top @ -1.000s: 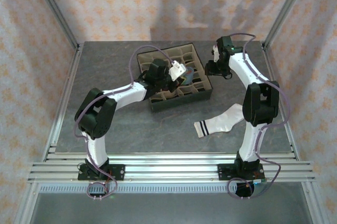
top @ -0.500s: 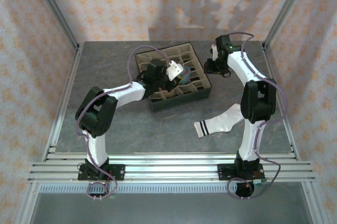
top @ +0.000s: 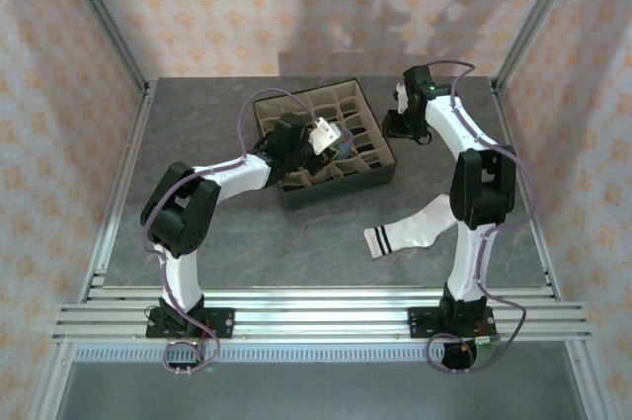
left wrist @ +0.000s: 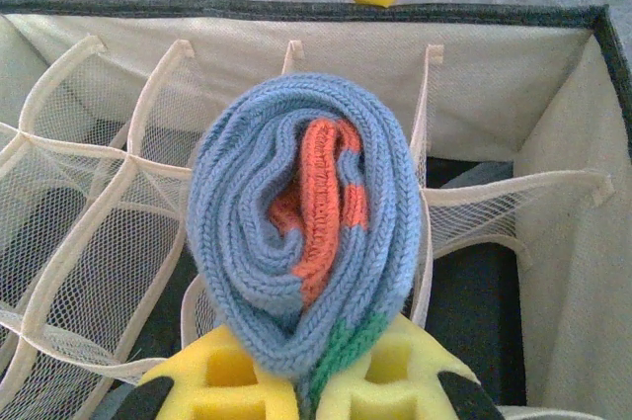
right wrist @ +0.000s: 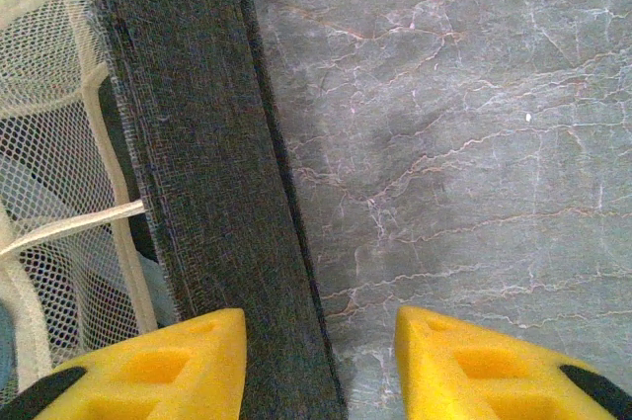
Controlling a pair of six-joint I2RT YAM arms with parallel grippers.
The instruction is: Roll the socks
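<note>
Sock [left wrist: 301, 232], rolled, sits pinched in left fingers [left wrist: 222, 385] above the box [left wrist: 553, 193]. Right fingers [right wrist: 168, 361] stand spread over its outer wall.

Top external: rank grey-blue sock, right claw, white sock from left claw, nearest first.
1. grey-blue sock, in the left claw itself
2. right claw, at the box's right wall
3. white sock, on the table, front right

Dark box [top: 338, 189] — beige mesh compartments, grey marbled table [top: 197, 124], patterned walls [top: 247, 5]
</note>
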